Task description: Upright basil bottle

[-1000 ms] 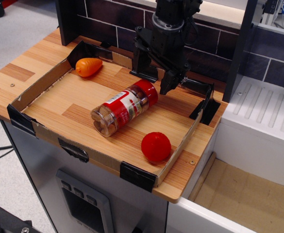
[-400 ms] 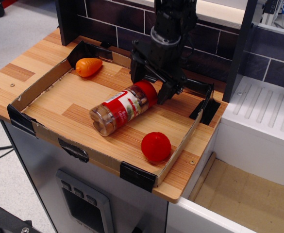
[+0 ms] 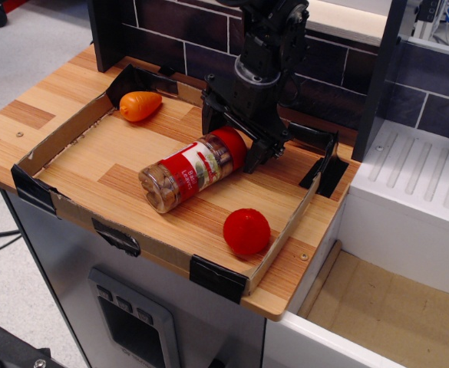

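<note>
The basil bottle (image 3: 187,172) lies on its side in the shallow cardboard tray (image 3: 70,126). Its red cap points to the back right and its clear bottom to the front left. My black gripper (image 3: 232,140) is open, with its two fingers standing on either side of the cap end. The left finger (image 3: 209,115) is behind the cap and the right finger (image 3: 256,156) is at the cap's right. I cannot tell whether they touch the cap.
A red ball (image 3: 246,231) lies near the tray's front right corner. An orange carrot-like toy (image 3: 140,105) lies at the tray's back left. A dark brick wall (image 3: 170,31) stands behind. A white drainer surface (image 3: 416,184) is to the right.
My gripper has moved left and down until its fingers straddle the bottle's cap. The bottle has shifted and turned slightly to the left.
</note>
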{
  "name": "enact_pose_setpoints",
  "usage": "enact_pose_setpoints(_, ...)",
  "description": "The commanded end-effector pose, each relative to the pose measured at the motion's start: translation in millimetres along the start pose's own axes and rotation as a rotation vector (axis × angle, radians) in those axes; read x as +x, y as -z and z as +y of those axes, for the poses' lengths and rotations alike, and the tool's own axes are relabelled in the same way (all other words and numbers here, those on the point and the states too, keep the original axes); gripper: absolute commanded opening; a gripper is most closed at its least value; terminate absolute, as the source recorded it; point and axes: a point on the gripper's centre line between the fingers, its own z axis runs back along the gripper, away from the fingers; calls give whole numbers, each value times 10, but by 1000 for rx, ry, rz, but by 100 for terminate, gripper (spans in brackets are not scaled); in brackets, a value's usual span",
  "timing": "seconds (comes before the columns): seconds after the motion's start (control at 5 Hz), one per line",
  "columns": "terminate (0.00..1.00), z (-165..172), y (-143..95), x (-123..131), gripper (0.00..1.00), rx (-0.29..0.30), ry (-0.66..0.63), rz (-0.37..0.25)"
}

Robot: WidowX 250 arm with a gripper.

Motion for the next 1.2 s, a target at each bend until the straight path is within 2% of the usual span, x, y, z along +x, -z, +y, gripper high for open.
enact_pose_setpoints(0.0, 0, 18, -49, 60, 100, 22, 32, -51)
enact_pose_setpoints(0.2, 0, 45, -66, 66, 0, 15, 57, -50)
enact_pose_setpoints(0.6, 0, 196, -413, 137, 0, -5, 68, -91)
enact_pose_setpoints(1.0, 0, 323, -867, 182, 0, -66, 44, -135)
